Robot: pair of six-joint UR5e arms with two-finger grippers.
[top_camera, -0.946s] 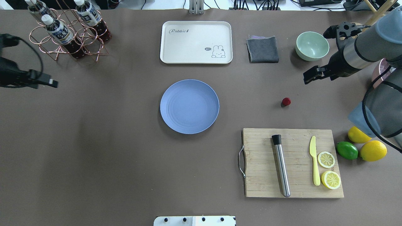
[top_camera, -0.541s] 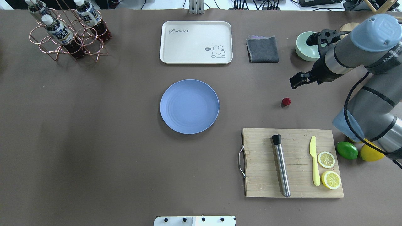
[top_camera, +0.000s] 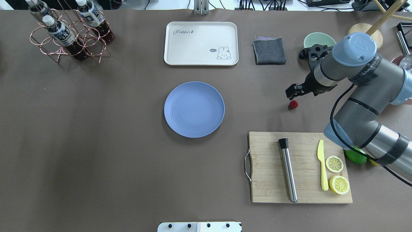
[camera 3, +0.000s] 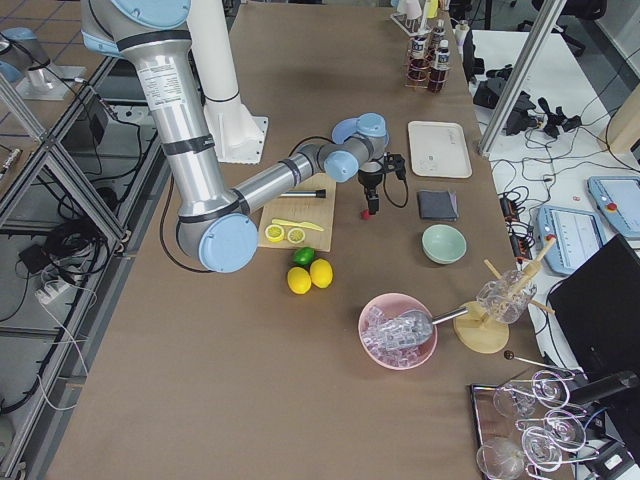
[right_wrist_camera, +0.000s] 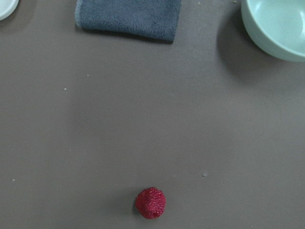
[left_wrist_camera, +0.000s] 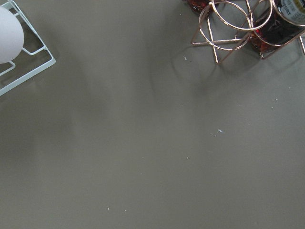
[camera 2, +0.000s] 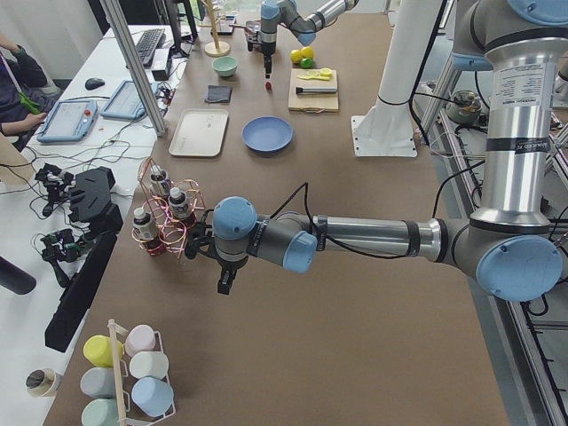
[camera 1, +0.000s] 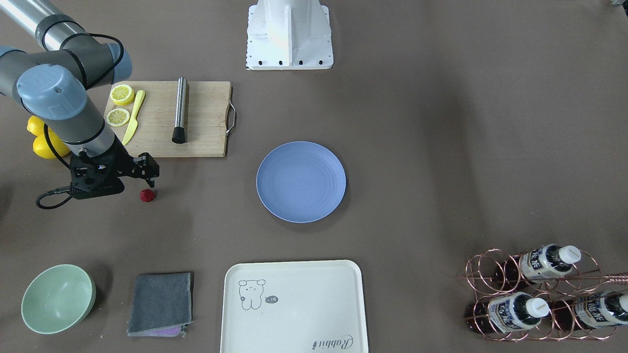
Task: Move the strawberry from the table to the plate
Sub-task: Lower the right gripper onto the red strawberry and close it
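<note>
Strawberry (top_camera: 293,104): one small dark-red berry, roundish with a bumpy skin, whole, resting directly on the worktop (top_camera: 96,145) on the robot's right side, well apart from the plate (top_camera: 194,109). Plate: round, shallow, matte periwinkle blue with faint concentric rings, lying flat and right way up near the middle of the worktop. Worktop: wide, flat, matte brown-grey surface.

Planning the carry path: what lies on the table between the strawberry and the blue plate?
Nothing. In the overhead exterior view, only bare table runs from the strawberry to the plate.
</note>
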